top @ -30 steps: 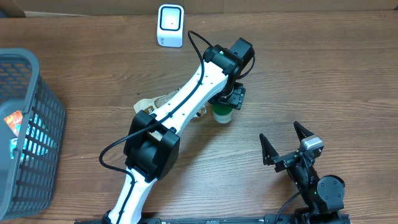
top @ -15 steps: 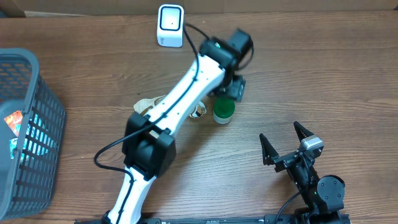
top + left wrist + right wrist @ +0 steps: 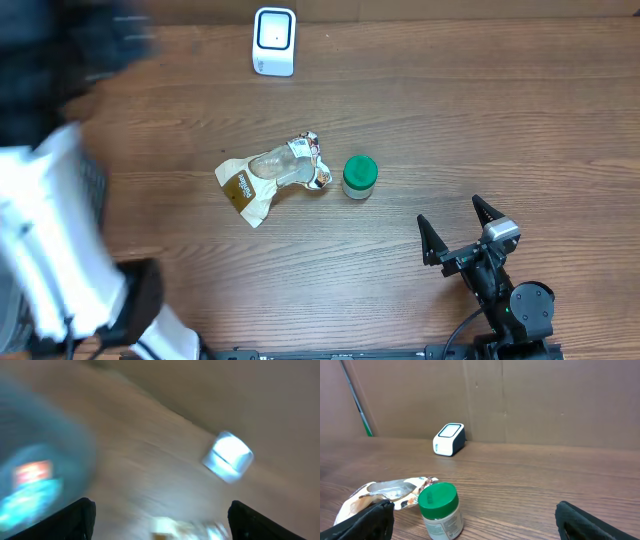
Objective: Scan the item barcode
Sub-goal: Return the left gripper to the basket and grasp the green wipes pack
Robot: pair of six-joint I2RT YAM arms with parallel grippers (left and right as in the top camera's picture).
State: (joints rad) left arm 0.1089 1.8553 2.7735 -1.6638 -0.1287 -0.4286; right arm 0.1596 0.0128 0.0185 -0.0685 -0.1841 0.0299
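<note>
Green-lidded jar stands upright, lid up, beside the pouch.

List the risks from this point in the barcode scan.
1. The green-lidded jar stands right beside the snack packet; a grasp on one may drag the other.
2. The left arm is smeared with motion blur; at that speed it could clip something.
3. No barcode shows on either item, so one may reach the scanner facing the wrong way.
</note>
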